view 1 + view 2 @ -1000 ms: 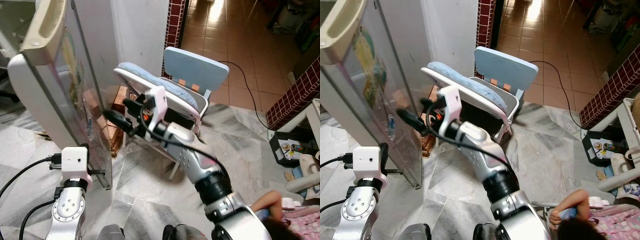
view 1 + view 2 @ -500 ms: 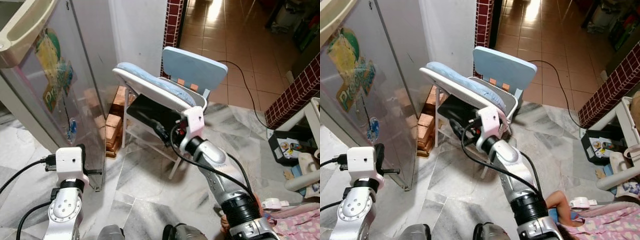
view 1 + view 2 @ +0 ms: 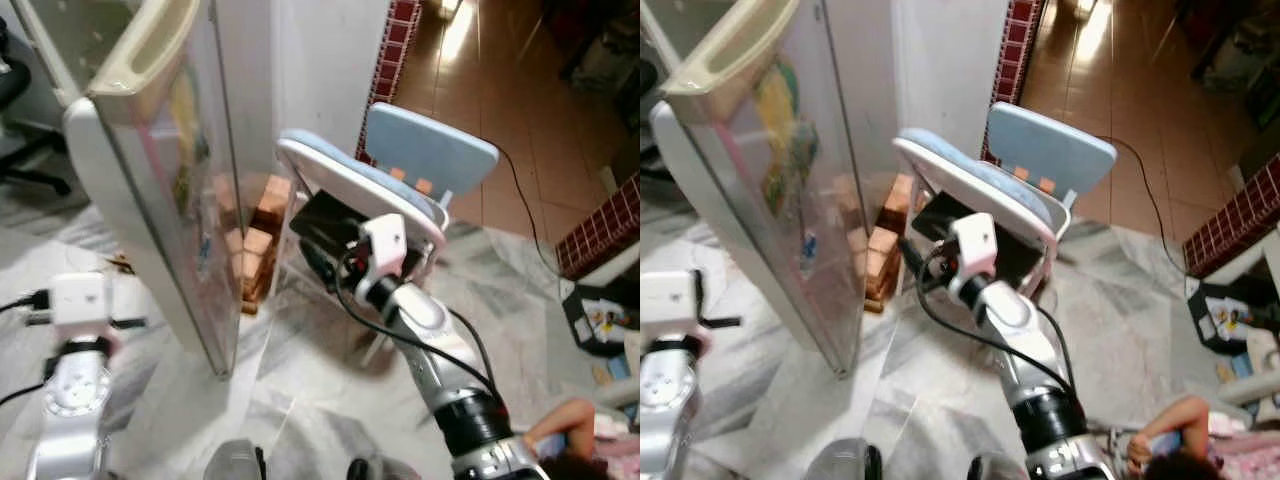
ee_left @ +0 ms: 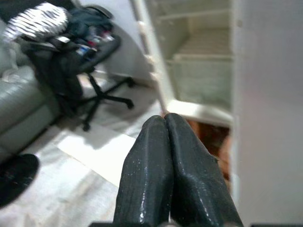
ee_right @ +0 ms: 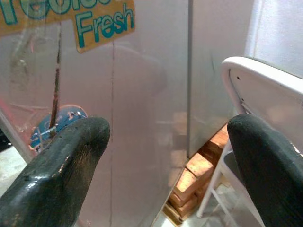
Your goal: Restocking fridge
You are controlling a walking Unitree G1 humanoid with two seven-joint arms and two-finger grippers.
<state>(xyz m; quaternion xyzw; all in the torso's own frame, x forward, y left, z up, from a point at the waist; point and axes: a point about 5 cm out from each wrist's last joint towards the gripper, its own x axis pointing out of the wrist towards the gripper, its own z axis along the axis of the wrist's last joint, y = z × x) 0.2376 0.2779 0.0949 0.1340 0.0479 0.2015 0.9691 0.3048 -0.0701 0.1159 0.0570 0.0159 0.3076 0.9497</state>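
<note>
Nearest me on the left, my left gripper has its fingers pressed together on nothing, pointing past the door's edge into the fridge interior, whose shelves look bare. Right of it, my right gripper is spread wide, empty, low in front of the blue chair. The open fridge door stands at left, swung toward me. I judge it stiff, heavy and smooth-faced; I'd hold its cream top rim or free edge, not the glossy panel. Bricks lie beyond.
</note>
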